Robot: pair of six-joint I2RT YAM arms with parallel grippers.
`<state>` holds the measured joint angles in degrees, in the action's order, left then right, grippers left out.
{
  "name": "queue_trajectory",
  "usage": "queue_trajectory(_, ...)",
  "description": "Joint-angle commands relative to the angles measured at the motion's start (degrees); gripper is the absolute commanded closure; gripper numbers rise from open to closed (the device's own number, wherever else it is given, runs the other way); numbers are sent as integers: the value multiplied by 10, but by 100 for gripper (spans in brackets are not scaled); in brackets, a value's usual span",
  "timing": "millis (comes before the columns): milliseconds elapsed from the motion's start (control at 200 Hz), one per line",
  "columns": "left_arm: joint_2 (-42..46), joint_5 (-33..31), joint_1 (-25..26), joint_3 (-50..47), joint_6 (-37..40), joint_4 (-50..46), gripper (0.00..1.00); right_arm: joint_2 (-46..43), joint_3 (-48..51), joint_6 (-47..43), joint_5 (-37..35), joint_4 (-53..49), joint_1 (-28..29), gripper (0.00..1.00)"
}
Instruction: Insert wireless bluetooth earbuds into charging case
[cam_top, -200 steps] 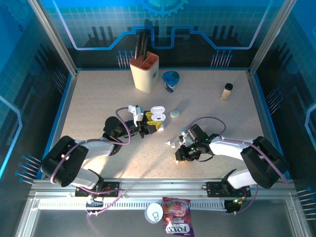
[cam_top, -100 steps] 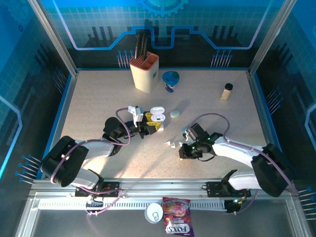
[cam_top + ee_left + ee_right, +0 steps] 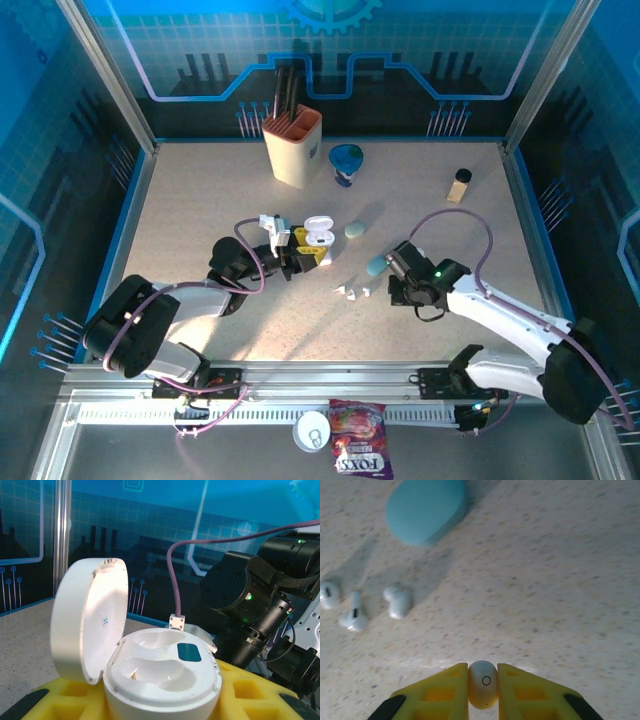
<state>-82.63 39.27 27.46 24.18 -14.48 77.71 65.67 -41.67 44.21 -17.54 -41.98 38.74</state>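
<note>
My left gripper (image 3: 162,700) is shut on a white charging case (image 3: 162,672), its lid (image 3: 87,617) swung open and both sockets empty. From above, that case (image 3: 318,232) sits at mid table with the left gripper (image 3: 303,252) around it. My right gripper (image 3: 482,687) is shut on a white earbud (image 3: 482,682), pinched between the yellow fingers (image 3: 440,692) just above the tabletop. From above, the right gripper (image 3: 398,290) hangs right of three loose earbuds (image 3: 345,291). These three earbuds (image 3: 397,602) lie on the table beyond its jaws, to the left.
A teal case (image 3: 426,510) lies closed ahead of the right gripper; from above, that teal case (image 3: 377,266) has a second one (image 3: 355,230) behind it. At the back stand a utensil holder (image 3: 293,148), a blue cup (image 3: 346,160) and a small bottle (image 3: 459,185).
The right arm has swung right and away from the near edge, its jaws closing on the earbud. The left arm and the open case have stayed still.
</note>
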Motion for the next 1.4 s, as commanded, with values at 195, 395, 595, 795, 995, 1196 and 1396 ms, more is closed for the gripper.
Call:
queue_trajectory(195,11,15,-5,14,38,-41,76,43,-59,43,-116,-78,19,83)
queue_trajectory(395,5,27,-2,12,66,-60,78,42,-108,1,-120,-66,33,82)
queue_trajectory(595,-3,43,0,9,88,-62,78,-14,-146,-133,-30,23,53,84)
queue_trajectory(795,-7,60,0,7,104,-61,77,-80,-151,-268,120,146,60,86)
queue_trajectory(995,-11,78,0,8,110,-67,77,-68,-183,-355,229,175,77,86)
queue_trajectory(1196,-14,89,-1,5,108,-56,77,-18,-207,-370,233,207,91,87)
queue_trajectory(1396,-7,91,-1,0,104,-52,77,12,-211,-375,225,210,93,87)
